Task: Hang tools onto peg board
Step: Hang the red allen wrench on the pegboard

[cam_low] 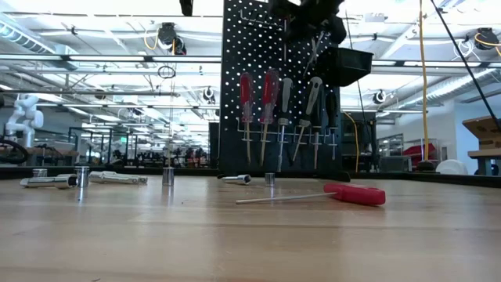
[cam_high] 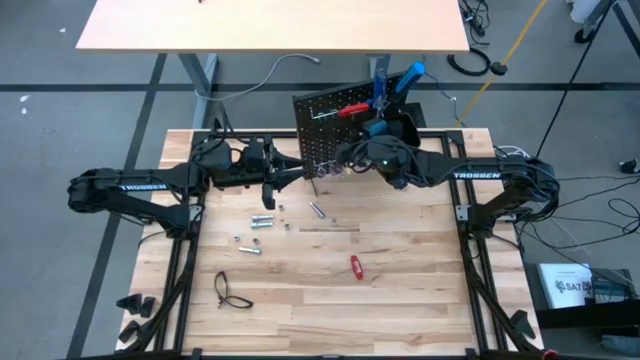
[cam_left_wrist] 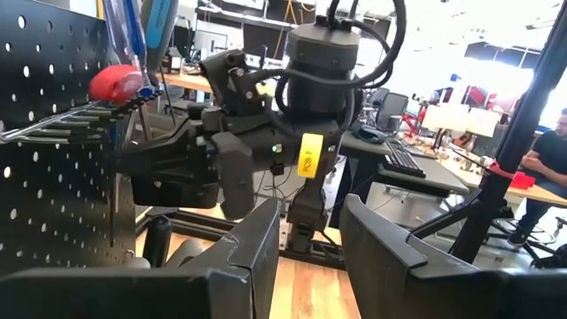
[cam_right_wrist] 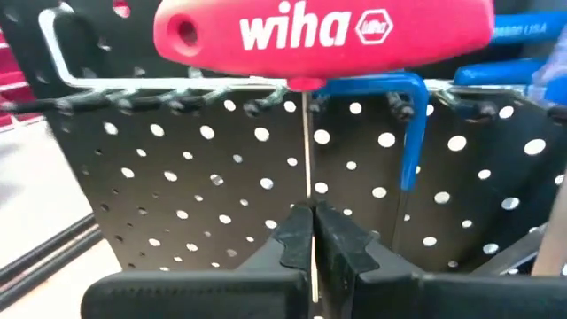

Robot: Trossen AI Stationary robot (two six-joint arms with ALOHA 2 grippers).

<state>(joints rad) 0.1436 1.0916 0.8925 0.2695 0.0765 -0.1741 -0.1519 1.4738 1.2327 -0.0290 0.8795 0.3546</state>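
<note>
The black peg board [cam_high: 328, 135] stands upright at the table's far middle, with several screwdrivers [cam_low: 270, 98] hanging in its lower rail. My right gripper [cam_right_wrist: 312, 217] is level in front of the board's upper part and shut on a red T-handle tool [cam_right_wrist: 323, 35]. That tool's handle lies along the silver hook rail [cam_right_wrist: 159, 87], beside a blue bent key [cam_right_wrist: 412, 124]. My left gripper [cam_left_wrist: 310, 252] hovers open and holds nothing, left of the board [cam_left_wrist: 53, 142], pointing at the right arm's wrist. A red screwdriver [cam_high: 356, 266] lies flat on the table. My right gripper pinches the T-handle tool's thin silver shaft [cam_right_wrist: 306, 177] between its two fingers, a little below the red handle. The fingers come level from the table's near side and lie across the upright shaft. The handle sits level at the hook rail; whether it rests there I cannot tell.
Silver sockets and bits [cam_high: 262, 220] lie scattered on the wood left of centre. A thin black loop [cam_high: 228, 290] lies near the front left. A black bin [cam_low: 348, 66] hangs on the board's right side. A second table [cam_high: 270, 25] stands beyond the far edge.
</note>
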